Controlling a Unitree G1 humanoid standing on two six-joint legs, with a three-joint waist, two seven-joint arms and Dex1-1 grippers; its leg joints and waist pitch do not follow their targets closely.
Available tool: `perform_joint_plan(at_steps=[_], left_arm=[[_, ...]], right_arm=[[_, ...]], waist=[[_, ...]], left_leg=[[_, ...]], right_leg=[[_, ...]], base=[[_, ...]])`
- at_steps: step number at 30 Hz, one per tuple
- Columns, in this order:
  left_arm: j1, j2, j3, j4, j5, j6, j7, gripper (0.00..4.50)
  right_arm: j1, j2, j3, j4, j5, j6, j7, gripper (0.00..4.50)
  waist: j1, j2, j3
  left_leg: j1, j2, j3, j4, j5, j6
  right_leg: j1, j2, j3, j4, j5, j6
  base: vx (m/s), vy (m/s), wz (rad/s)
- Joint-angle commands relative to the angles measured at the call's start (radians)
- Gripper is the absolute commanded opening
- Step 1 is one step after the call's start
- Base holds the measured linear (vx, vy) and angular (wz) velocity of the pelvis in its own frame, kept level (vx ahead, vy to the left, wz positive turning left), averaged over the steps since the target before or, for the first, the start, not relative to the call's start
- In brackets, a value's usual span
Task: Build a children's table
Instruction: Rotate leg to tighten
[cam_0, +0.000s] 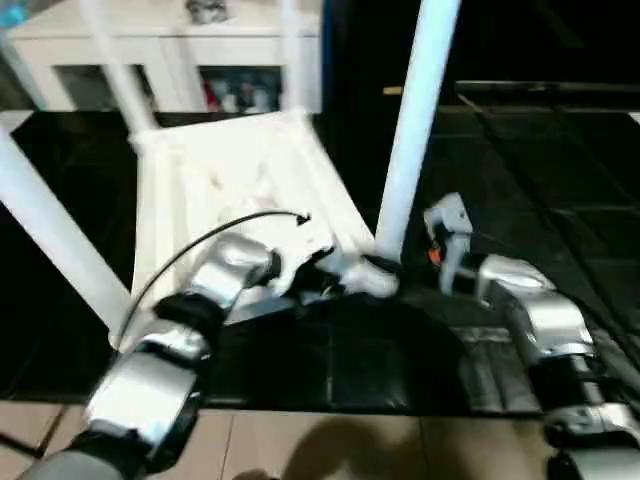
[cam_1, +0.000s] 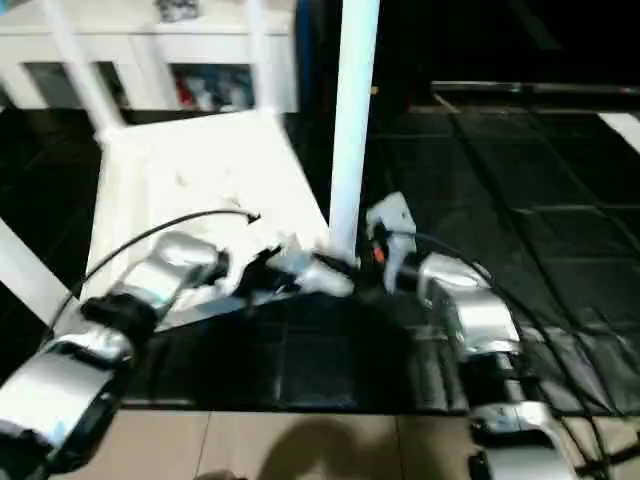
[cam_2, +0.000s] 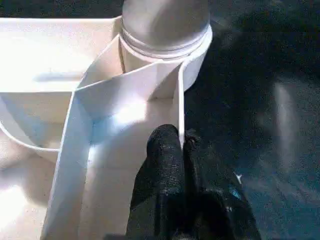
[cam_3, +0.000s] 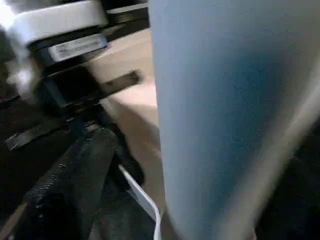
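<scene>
Two silver forearms nearest. Left gripper (cam_2: 182, 150), black fingers together, pinches a thin rib wall of the upturned white plastic table top (cam_0: 235, 175) lying on the black floor mat (cam_0: 360, 360). Right gripper (cam_0: 440, 235) stands beside the socketed round white leg (cam_0: 412, 120); its fingers are open, but how far cannot be judged.

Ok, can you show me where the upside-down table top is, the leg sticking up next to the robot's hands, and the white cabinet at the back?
table top (cam_0: 235, 185): left eye view, ribbed underside.
leg (cam_0: 410, 130): left eye view, middle of the upright shaft.
white cabinet (cam_0: 150, 45): left eye view, its top edge.
</scene>
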Motion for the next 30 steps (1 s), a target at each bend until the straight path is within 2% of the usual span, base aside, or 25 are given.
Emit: perform_joint_plan(at_steps=[1, 2, 3, 4, 5, 6, 7, 8, 9, 11, 12, 13, 17, 20, 24, 30], left_arm=[[-0.013, -0.003, -0.021, -0.05, -0.02, -0.058, -0.089, 0.0], [-0.01, 0.013, -0.032, -0.054, -0.023, -0.073, -0.136, 0.0], [-0.008, 0.024, -0.038, -0.055, -0.026, -0.084, -0.169, 0.0], [-0.007, 0.026, -0.039, -0.056, -0.026, -0.086, -0.174, 0.0], [0.0, 0.049, -0.055, -0.065, -0.028, -0.104, -0.24, 0.0], [0.0, 0.05, -0.056, -0.065, -0.028, -0.105, -0.242, 0.0], [0.008, 0.068, -0.07, -0.073, -0.025, -0.123, -0.287, 0.0], [0.011, 0.074, -0.073, -0.077, -0.023, -0.132, -0.304, 0.0], [0.016, 0.082, -0.078, -0.08, -0.02, -0.141, -0.317, 0.0], [0.017, 0.086, -0.079, -0.081, -0.018, -0.144, -0.321, 0.0], [0.022, 0.097, -0.085, -0.083, -0.014, -0.157, -0.336, 0.0], [0.026, 0.104, -0.088, -0.086, -0.012, -0.163, -0.341, 0.0], [0.031, 0.112, -0.087, -0.094, -0.014, -0.171, -0.351, 0.0], [0.032, 0.112, -0.084, -0.099, -0.017, -0.172, -0.352, 0.0], [0.036, 0.111, -0.083, -0.11, -0.021, -0.172, -0.348, 0.0], [0.043, 0.118, -0.081, -0.109, -0.013, -0.182, -0.322, 0.0]], right_arm=[[-0.002, -0.024, 0.021, -0.006, 0.011, -0.024, 0.072, 4.43], [-0.001, -0.046, 0.021, -0.003, 0.022, -0.047, 0.132, 4.43], [0.0, -0.062, 0.023, -0.003, 0.036, -0.062, 0.178, 4.43], [0.0, -0.064, 0.024, -0.003, 0.038, -0.062, 0.185, 4.43], [0.005, -0.092, 0.036, -0.009, 0.064, -0.066, 0.274, 4.43], [0.005, -0.093, 0.037, -0.009, 0.065, -0.065, 0.278, 4.43], [0.011, -0.119, 0.055, -0.01, 0.083, -0.05, 0.357, 4.43], [0.012, -0.128, 0.063, -0.008, 0.088, -0.045, 0.386, 4.43], [0.013, -0.138, 0.072, -0.008, 0.089, -0.037, 0.411, 4.26], [0.014, -0.141, 0.075, -0.007, 0.089, -0.036, 0.419, 4.16], [0.015, -0.149, 0.086, -0.002, 0.084, -0.038, 0.438, 4.05], [0.015, -0.151, 0.092, 0.001, 0.08, -0.04, 0.446, 3.96], [0.004, -0.141, 0.101, 0.036, 0.072, -0.072, 0.459, 3.64], [-0.005, -0.134, 0.105, 0.055, 0.068, -0.087, 0.462, 3.42], [-0.017, -0.126, 0.127, 0.084, 0.051, -0.103, 0.469, 3.21], [-0.016, -0.111, 0.142, 0.097, 0.045, -0.127, 0.466, 2.56]], waist=[[0.003, -0.005, -0.079], [0.007, -0.007, -0.079], [0.02, -0.005, -0.079], [0.021, -0.006, -0.079], [0.026, -0.01, -0.079], [0.031, -0.008, -0.079], [0.035, -0.013, -0.081], [0.036, -0.013, -0.08], [0.037, -0.019, -0.078], [0.039, -0.015, -0.078], [0.04, -0.024, -0.078], [0.043, -0.019, -0.076], [0.047, -0.023, -0.077], [0.052, -0.022, -0.078], [0.056, -0.025, -0.079], [0.056, -0.024, -0.079]], left_leg=[[0.014, 0.052, -0.016, -0.054, -0.135, 0.104], [0.013, 0.053, -0.016, -0.055, -0.133, 0.103], [0.017, 0.056, -0.015, -0.055, -0.142, 0.098], [0.016, 0.058, -0.015, -0.056, -0.137, 0.099], [0.013, 0.057, -0.016, -0.055, -0.135, 0.102], [0.013, 0.059, -0.016, -0.055, -0.131, 0.103], [0.013, 0.057, -0.017, -0.054, -0.132, 0.105], [0.013, 0.058, -0.017, -0.055, -0.133, 0.108], [0.01, 0.058, -0.016, -0.055, -0.128, 0.108], [0.011, 0.058, -0.017, -0.055, -0.126, 0.103], [0.01, 0.058, -0.016, -0.055, -0.128, 0.103], [0.013, 0.059, -0.017, -0.057, -0.136, 0.095], [0.011, 0.057, -0.016, -0.057, -0.128, 0.087], [0.011, 0.058, -0.016, -0.056, -0.121, 0.085], [0.009, 0.057, -0.016, -0.054, -0.105, 0.093], [0.009, 0.057, -0.016, -0.053, -0.106, 0.096]], right_leg=[[0.062, -0.089, 0.062, -0.071, -0.153, -0.191], [0.063, -0.089, 0.064, -0.07, -0.151, -0.191], [0.059, -0.091, 0.065, -0.068, -0.149, -0.193], [0.061, -0.091, 0.066, -0.068, -0.144, -0.194], [0.063, -0.092, 0.065, -0.065, -0.138, -0.194], [0.061, -0.093, 0.066, -0.063, -0.136, -0.194], [0.063, -0.094, 0.064, -0.061, -0.138, -0.196], [0.063, -0.095, 0.065, -0.063, -0.144, -0.194], [0.062, -0.094, 0.065, -0.064, -0.151, -0.189], [0.06, -0.096, 0.064, -0.064, -0.168, -0.185], [0.061, -0.096, 0.064, -0.065, -0.178, -0.182], [0.057, -0.097, 0.065, -0.069, -0.217, -0.173], [0.058, -0.097, 0.065, -0.07, -0.238, -0.16], [0.056, -0.097, 0.065, -0.068, -0.23, -0.162], [0.056, -0.097, 0.064, -0.062, -0.199, -0.169], [0.055, -0.096, 0.065, -0.063, -0.203, -0.166]], base=[[0.0, 0.0, 0.0], [0.0, 0.0, 0.0], [0.0, 0.0, 0.0], [0.0, 0.0, 0.0], [0.0, 0.0, 0.0], [0.0, 0.0, 0.0], [0.0, 0.0, 0.0], [0.0, 0.0, 0.0], [0.0, 0.0, 0.0], [0.0, 0.0, 0.0], [0.0, 0.0, 0.0], [0.0, 0.0, 0.0], [0.0, 0.0, 0.0], [0.0, 0.0, 0.0], [0.0, 0.0, 0.0], [0.0, 0.0, 0.0]])
